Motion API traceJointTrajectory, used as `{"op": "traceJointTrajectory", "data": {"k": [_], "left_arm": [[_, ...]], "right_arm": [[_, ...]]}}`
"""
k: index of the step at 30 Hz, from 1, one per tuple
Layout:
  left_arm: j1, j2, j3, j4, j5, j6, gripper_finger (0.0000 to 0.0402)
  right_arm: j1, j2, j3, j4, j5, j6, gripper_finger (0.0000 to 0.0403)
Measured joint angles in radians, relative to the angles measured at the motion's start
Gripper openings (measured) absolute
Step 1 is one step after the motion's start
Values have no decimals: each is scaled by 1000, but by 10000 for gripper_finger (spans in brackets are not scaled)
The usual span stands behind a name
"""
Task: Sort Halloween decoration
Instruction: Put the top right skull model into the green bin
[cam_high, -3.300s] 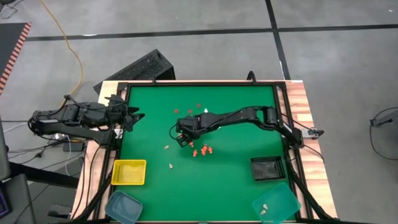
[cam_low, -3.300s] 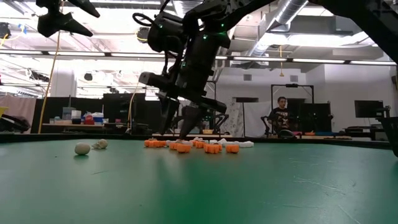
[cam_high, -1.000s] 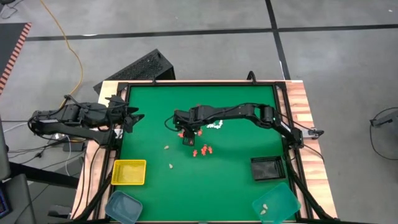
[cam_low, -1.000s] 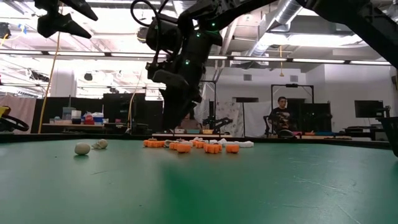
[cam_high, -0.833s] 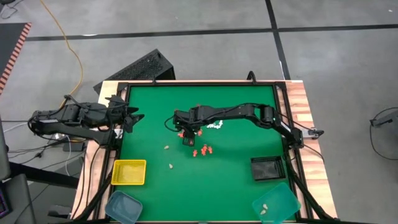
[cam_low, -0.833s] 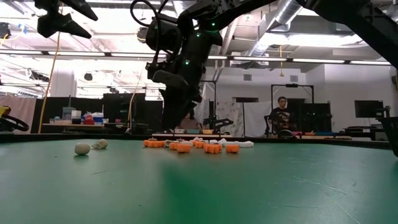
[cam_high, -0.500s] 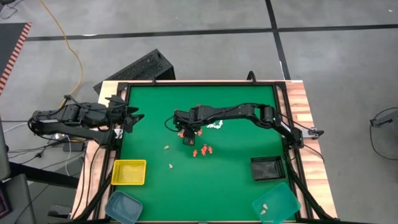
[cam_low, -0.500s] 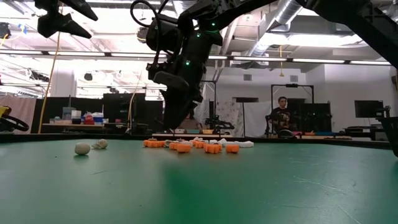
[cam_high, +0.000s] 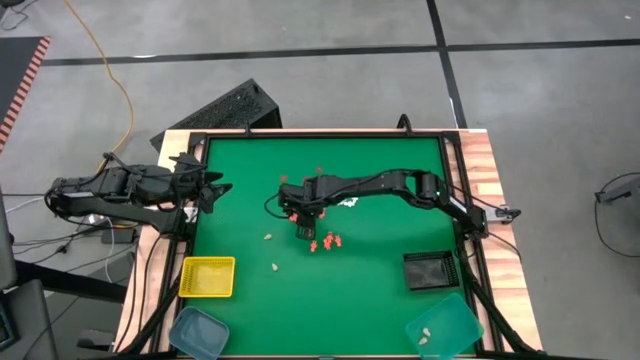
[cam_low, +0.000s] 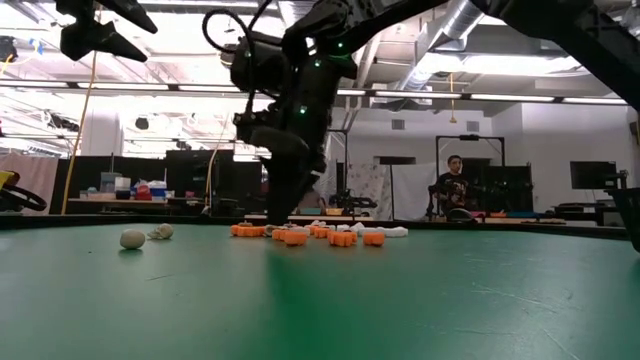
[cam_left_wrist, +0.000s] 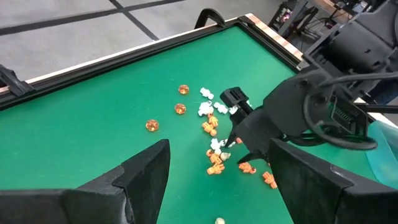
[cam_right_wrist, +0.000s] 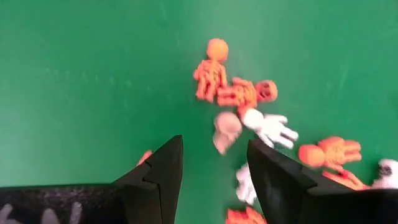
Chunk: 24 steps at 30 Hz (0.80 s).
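Observation:
Halloween decorations lie loose at the middle of the green table (cam_high: 380, 300): orange skeletons (cam_right_wrist: 211, 71), a white skull (cam_right_wrist: 225, 127), a white skeleton (cam_right_wrist: 270, 127). The heap shows in the low view as orange pieces (cam_low: 300, 235) and from above as an orange cluster (cam_high: 325, 241). My right gripper (cam_right_wrist: 214, 168) points steeply down just above the heap's left side, open, with nothing between its fingers; it also shows as my right gripper (cam_high: 303, 230). My left gripper (cam_high: 213, 190) waits open, raised over the table's left edge.
Two cream pieces (cam_high: 268, 237) lie left of the heap, one of them a cream skull (cam_low: 132, 239). A yellow tray (cam_high: 208, 277) and a teal tray (cam_high: 197, 332) stand near left; a black tray (cam_high: 431, 270) and a teal tray (cam_high: 444, 327) holding cream pieces stand near right.

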Motion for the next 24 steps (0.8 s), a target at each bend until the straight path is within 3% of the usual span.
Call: {"op": "traceJointTrajectory", "data": {"k": [24], "left_arm": [[0,0,0,-1,1,-1,261]], "right_arm": [[10,52,3,69,-34,-4,195]]}}
